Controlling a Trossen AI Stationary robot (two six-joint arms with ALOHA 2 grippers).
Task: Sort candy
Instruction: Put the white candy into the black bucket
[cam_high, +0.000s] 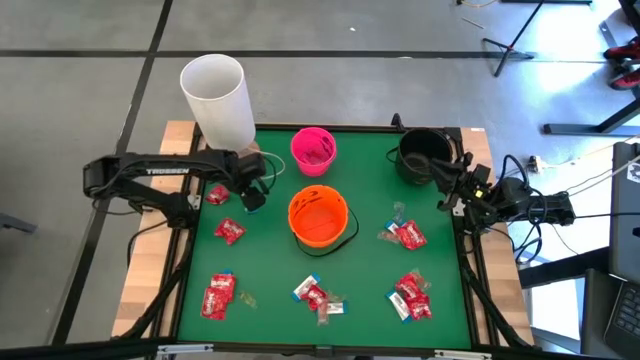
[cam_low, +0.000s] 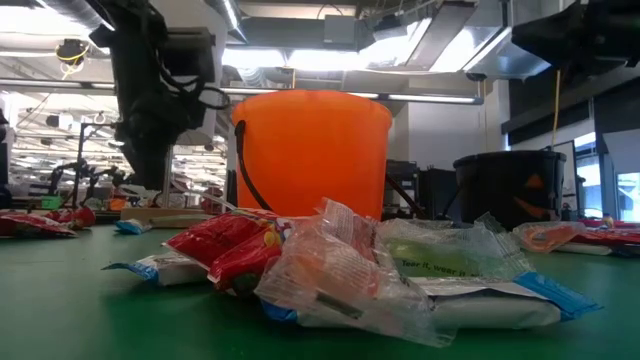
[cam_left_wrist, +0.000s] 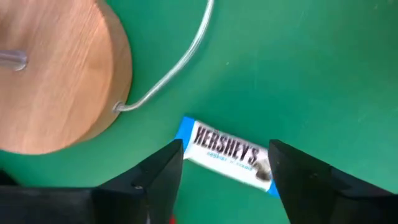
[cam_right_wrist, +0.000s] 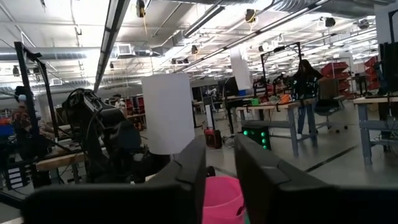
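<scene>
"HERSHEY'S" on a white, blue-edged candy bar (cam_left_wrist: 227, 152); "TROSSEN" on the left arm (cam_high: 165, 170).

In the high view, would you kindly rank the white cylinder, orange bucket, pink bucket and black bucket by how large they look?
1. White cylinder, though it stands tall, so nearness to the camera may enlarge it.
2. Orange bucket.
3. Black bucket.
4. Pink bucket.
The black and pink ones look close in size.

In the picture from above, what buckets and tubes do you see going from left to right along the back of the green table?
White tube → pink bucket → black bucket.
</scene>
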